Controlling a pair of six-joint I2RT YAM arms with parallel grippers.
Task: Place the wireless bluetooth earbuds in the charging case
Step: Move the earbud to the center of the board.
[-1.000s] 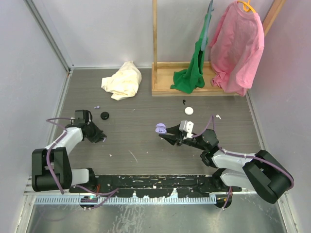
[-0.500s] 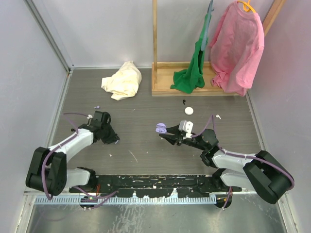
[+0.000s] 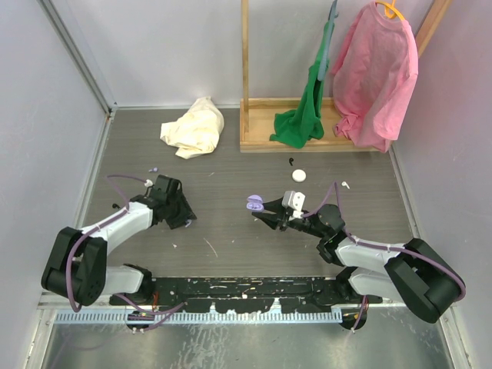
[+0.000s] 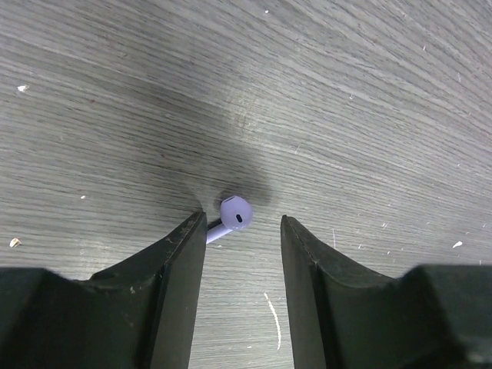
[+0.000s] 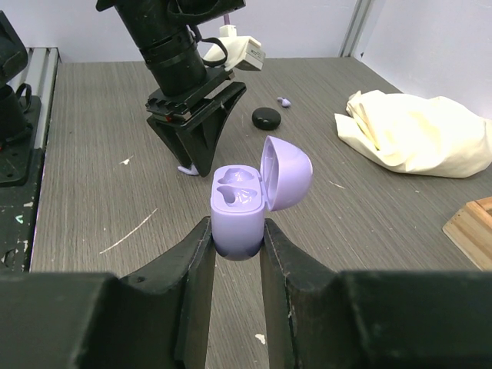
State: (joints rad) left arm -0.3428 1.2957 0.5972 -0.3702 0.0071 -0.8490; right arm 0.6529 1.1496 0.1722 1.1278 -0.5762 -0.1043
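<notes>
My right gripper (image 5: 236,231) is shut on the lilac charging case (image 5: 238,207), which it holds upright above the table with the lid flipped open and both sockets empty. From above, the case (image 3: 254,204) sits mid-table. My left gripper (image 4: 243,219) points down at the table with its jaws open. One lilac earbud (image 4: 234,214) lies on the table at its tips, its stem against the left finger. In the right wrist view this earbud (image 5: 184,170) shows under the left gripper (image 5: 196,165). A second lilac earbud (image 3: 154,169) lies far left.
A black disc (image 5: 267,118) lies beside the second earbud (image 5: 284,101). A cream cloth (image 3: 194,127) is bunched at the back. A wooden rack (image 3: 292,142) carries a green and a pink garment. A white disc (image 3: 298,175) and a small white piece (image 3: 346,184) lie right of centre.
My left arm has swung right and nearer the case, and its jaws have opened, leaving the earbud on the table at the tips. The right arm and case have stayed still.
</notes>
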